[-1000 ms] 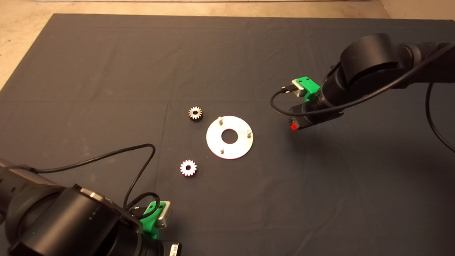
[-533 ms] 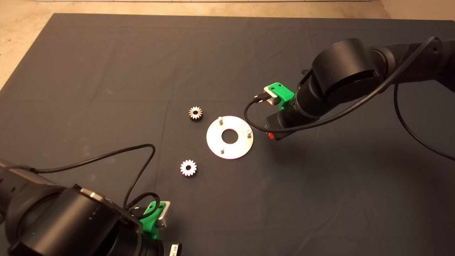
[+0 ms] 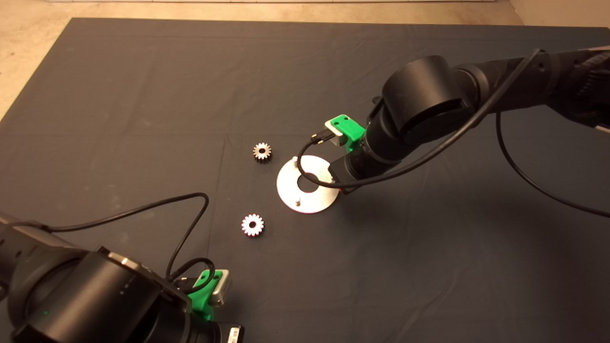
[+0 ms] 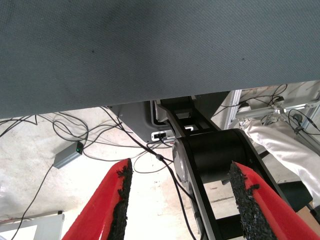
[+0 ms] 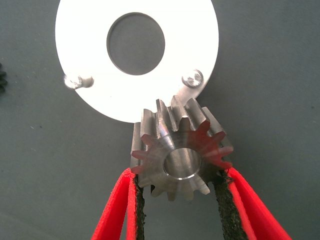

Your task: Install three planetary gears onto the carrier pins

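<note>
We see a silvery-grey toothed metal gear [image 5: 180,155] tinted red by reflection, between red fingers with black pads [image 5: 226,210], a bright silver round disc [image 5: 95,65], and the dark grey mat [image 3: 143,85].

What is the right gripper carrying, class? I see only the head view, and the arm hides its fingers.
Observer: The right gripper is shut on a small silvery toothed metal gear, pinched by its teeth.
Operator: Is it on a pin?
Observer: No. It sits at the rim of the flat round silver disc, and its hole is offset from the nearest upright silvery pin.
Operator: And the left gripper?
Observer: The left gripper is open and empty, past the edge of the dark mat.
</note>
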Controlling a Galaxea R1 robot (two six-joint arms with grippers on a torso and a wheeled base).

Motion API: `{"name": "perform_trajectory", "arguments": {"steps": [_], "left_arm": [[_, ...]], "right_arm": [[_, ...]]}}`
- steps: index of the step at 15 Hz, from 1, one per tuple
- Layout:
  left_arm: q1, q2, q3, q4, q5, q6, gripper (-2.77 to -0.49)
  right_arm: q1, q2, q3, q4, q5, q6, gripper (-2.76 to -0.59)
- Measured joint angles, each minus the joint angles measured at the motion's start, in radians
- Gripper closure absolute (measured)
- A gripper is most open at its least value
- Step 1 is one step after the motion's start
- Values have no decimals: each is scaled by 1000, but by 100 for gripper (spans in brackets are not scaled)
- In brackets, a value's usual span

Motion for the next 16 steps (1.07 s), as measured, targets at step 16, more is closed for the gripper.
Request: {"name": "perform_trajectory", "arguments": {"steps": [16], "left_arm": [[0,0,0,0,0,0,-132]], "right_arm": [[-36,87,-205,46,-1,-69,-79]]}}
